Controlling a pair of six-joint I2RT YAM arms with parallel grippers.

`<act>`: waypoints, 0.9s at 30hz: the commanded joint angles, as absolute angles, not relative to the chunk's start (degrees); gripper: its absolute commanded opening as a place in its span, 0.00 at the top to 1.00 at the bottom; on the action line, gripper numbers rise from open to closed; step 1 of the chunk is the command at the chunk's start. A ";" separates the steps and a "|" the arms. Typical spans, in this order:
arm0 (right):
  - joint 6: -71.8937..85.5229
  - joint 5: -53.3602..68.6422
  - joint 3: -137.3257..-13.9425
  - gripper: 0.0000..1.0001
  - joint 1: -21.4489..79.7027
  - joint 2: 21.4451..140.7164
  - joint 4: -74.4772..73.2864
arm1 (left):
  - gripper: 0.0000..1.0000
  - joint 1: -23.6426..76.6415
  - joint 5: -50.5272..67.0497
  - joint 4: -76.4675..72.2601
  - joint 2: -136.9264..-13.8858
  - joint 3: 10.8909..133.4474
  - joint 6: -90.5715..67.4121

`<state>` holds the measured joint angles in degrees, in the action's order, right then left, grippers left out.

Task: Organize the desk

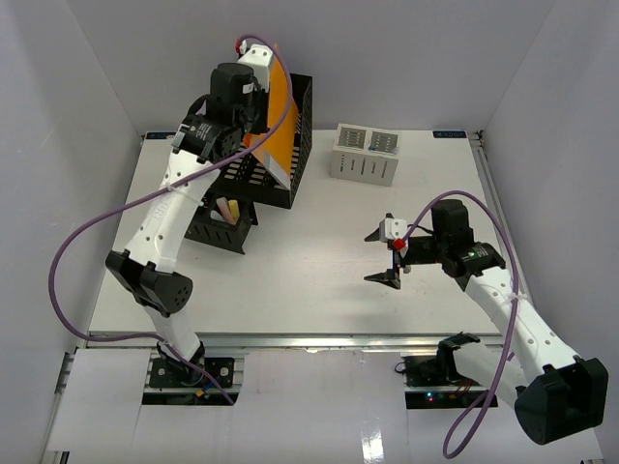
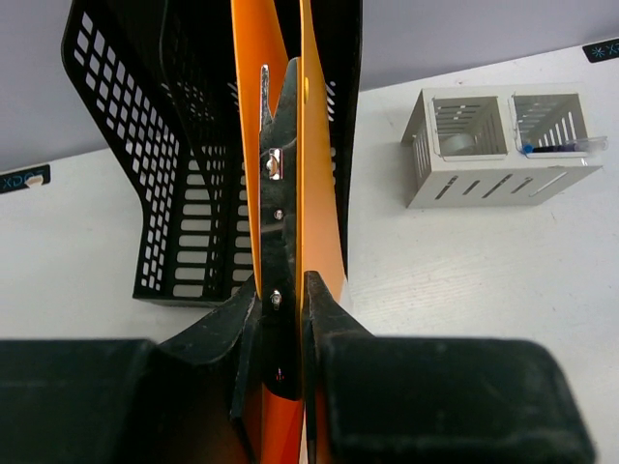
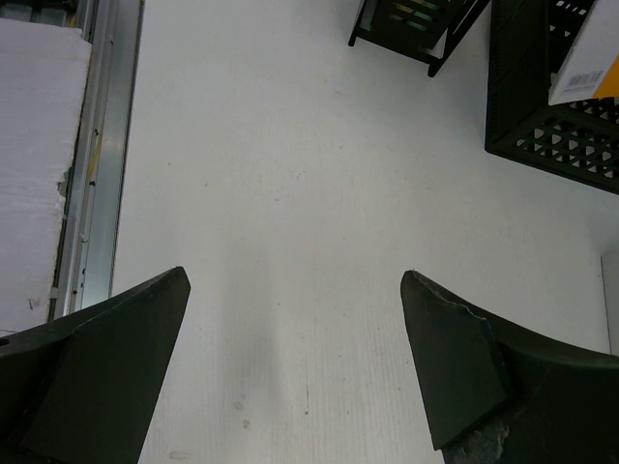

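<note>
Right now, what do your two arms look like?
The left arm and right arm are white with black joints; a purple cable loops along each. The left gripper and right gripper have black, pointed fingers; the right one bears a red part.

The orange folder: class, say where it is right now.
In the top view the orange folder stands at the back of the desk, left of centre, pinched by the left tool at the black mesh rack, left of the white organizer.

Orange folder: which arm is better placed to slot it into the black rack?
Left. The left gripper is shut on the folder, right at the rack. The right gripper hangs open and empty over the desk, away from the rack.
</note>
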<state>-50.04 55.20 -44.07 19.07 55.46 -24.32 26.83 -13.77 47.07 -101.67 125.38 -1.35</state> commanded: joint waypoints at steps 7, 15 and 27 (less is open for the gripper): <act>-51.06 57.57 -43.51 0.04 18.63 56.40 -23.91 | 1.00 26.46 -13.83 31.86 -104.64 127.90 8.92; -51.27 57.54 -43.48 0.05 18.58 56.31 -24.02 | 1.00 26.46 -9.37 31.40 -104.27 121.56 8.82; -50.80 57.02 -43.45 0.04 18.27 56.87 -23.82 | 0.52 26.46 -9.79 29.59 -103.52 116.55 5.20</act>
<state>-50.58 55.90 -44.01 18.76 56.73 -24.32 26.74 -9.55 33.09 -106.63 114.80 7.37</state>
